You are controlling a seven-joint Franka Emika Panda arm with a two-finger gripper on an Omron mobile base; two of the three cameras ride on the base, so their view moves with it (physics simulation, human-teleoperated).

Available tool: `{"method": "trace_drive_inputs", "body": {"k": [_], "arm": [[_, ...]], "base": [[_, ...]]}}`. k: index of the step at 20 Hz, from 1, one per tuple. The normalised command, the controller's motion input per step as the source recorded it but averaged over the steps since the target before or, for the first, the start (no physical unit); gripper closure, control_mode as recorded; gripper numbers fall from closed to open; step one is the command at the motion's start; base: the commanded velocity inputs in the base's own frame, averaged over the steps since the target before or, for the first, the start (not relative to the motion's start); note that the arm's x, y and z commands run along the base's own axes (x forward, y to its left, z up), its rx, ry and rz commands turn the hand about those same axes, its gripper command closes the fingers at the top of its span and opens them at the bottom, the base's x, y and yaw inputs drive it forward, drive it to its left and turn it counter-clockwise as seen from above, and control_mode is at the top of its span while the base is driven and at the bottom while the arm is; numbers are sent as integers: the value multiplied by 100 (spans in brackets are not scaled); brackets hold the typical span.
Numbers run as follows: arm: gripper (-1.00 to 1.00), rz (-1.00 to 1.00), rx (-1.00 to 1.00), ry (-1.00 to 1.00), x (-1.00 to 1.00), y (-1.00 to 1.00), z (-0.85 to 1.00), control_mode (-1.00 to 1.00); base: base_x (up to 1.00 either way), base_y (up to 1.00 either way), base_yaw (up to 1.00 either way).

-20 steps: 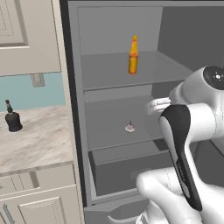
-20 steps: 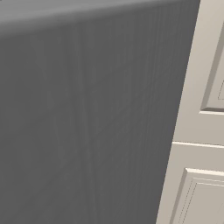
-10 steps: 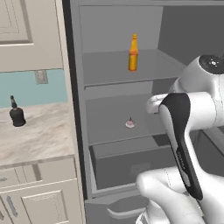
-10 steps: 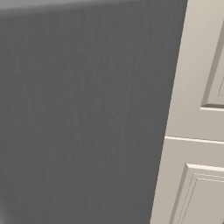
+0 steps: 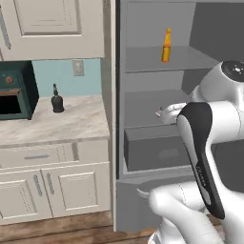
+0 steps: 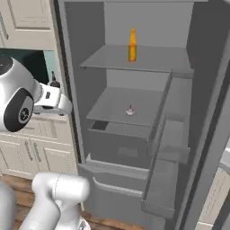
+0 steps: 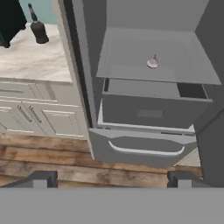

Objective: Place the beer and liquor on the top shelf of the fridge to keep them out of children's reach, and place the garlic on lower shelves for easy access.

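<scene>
Jaws of the gripper stand wide apart and empty, facing the open fridge. Judging by how things lie, two of three placements look done: the beer stands on the top shelf, and the garlic rests on a lower shelf. What remains is the liquor, upright on the bench left of the fridge.

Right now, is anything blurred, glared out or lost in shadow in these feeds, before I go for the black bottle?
Left base view: flat, even light, no glare; the liquor reads clearly on the counter. Right base view: the beer is sharp on the top shelf. Hand view: softer, the garlic is small and slightly fuzzy but plain against the grey shelf.
</scene>
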Motion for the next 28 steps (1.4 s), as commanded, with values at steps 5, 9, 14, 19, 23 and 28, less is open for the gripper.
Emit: {"method": "trace_drive_inputs", "body": {"k": [5, 9, 14, 19, 23, 28], "arm": [[-100, 0, 0, 0, 0, 0, 0, 100], [-100, 0, 0, 0, 0, 0, 0, 100], [-100, 0, 0, 0, 0, 0, 0, 100], [-100, 0, 0, 0, 0, 0, 0, 100], [-100, 0, 0, 0, 0, 0, 0, 100], [-100, 0, 0, 0, 0, 0, 0, 100]], "base": [[-12, 100, 23], [0, 100, 18], [9, 64, -5], [27, 28, -32], [49, 43, -27], [66, 69, -12]]}}
